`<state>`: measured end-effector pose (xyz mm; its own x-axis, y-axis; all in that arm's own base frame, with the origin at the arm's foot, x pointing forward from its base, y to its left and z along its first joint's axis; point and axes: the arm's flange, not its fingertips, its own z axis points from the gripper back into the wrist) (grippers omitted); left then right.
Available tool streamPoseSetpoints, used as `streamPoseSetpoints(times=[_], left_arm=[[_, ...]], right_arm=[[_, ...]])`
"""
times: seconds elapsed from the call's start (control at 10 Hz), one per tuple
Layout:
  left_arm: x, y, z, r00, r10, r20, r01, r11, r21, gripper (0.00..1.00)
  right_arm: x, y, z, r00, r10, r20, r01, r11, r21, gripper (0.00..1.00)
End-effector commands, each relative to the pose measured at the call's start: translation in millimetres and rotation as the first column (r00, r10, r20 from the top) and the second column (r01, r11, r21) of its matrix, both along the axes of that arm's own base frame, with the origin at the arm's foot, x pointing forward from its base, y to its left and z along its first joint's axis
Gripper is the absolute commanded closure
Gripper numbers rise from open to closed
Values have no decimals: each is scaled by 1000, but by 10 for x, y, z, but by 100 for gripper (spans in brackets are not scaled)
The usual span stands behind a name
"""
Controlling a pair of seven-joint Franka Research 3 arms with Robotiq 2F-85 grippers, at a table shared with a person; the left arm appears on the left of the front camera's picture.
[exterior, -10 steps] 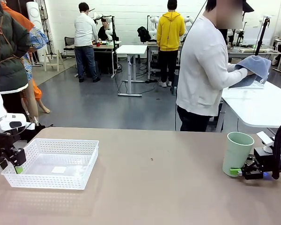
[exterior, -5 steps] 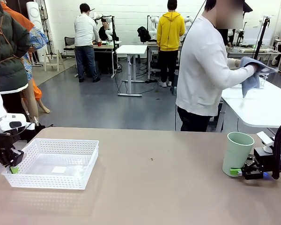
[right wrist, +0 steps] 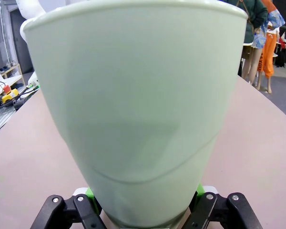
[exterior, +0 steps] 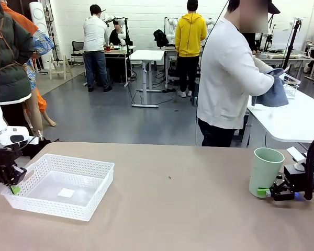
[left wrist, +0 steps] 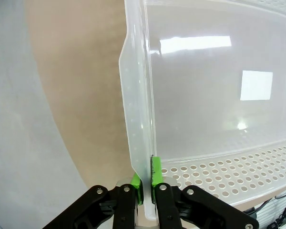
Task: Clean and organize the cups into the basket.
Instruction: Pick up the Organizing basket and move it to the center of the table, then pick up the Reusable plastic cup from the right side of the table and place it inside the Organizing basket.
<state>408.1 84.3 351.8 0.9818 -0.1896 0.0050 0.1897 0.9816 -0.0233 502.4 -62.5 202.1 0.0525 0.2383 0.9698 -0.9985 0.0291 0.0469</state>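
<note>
Front view: at the tabletop's (exterior: pixel 172 209) left end, the left tool (exterior: pixel 11 186) is clenched on the end wall of the white basket (exterior: pixel 68 201). Far right, the mint cup (exterior: pixel 265 170) stands upright, the right tool (exterior: pixel 266 192) grasping its base. Beyond, a person (exterior: pixel 227 78) holds a blue cloth (exterior: pixel 275 94).

Left wrist view: green pads (left wrist: pixel 156 171) pinch the basket's wall.

Right wrist view: the cup stands between the clamped fingers (right wrist: pixel 88 193).
</note>
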Motion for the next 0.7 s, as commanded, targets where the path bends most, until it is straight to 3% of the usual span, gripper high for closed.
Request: streamPoseSetpoints(times=[0.0, 0.1, 0.4, 0.6], left_arm=[[-38, -9, 16, 999, 31, 28, -31, 999, -8, 100], [-48, -48, 36, 996, 80, 37, -80, 997, 6, 98], [-187, -421, 196, 974, 206, 91, -211, 976, 46, 98], [-316, -756, 254, 964, 230, 134, -242, 967, 77, 98]], right_arm=[[-20, 16, 22, 1000, 7, -8, -8, 1000, -25, 100], [-51, 40, 55, 1000, 1, -25, -2, 999, -36, 35], [-259, 216, 353, 999, 2, -43, -6, 996, -85, 35], [-406, 292, 655, 1000, 10, -22, -12, 994, -107, 35]])
